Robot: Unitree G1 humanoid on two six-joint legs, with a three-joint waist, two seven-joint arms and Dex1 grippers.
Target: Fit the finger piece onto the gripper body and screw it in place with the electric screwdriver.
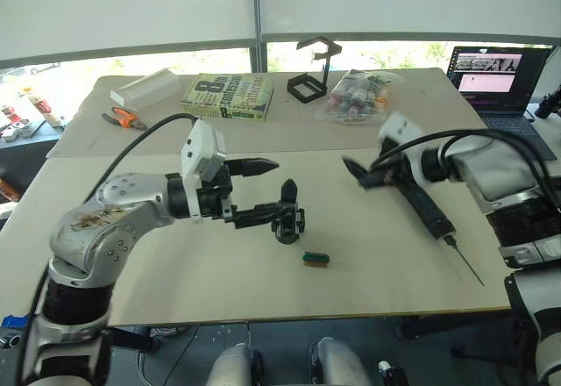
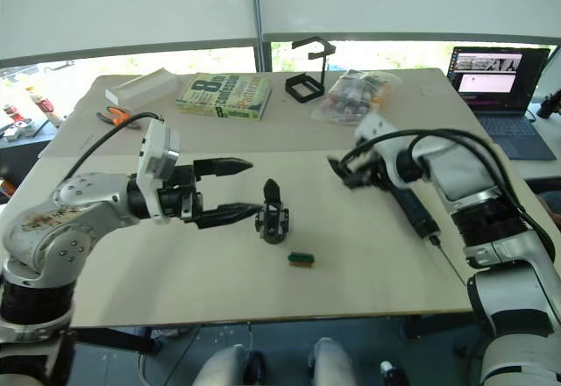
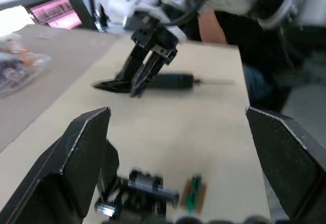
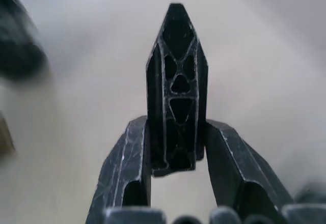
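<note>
Right pincer (image 2: 344,169) grips the finger piece (image 4: 176,86), tip pointing past the gripper body (image 2: 273,218), which stands beside the wide-open, empty left pincer (image 2: 235,190).

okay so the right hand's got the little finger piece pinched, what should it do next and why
Probably carry the finger piece left toward the gripper body. The right gripper is shut on the piece but apart from the body, which stands by the open left gripper. The electric screwdriver lies unused on the table.
</note>
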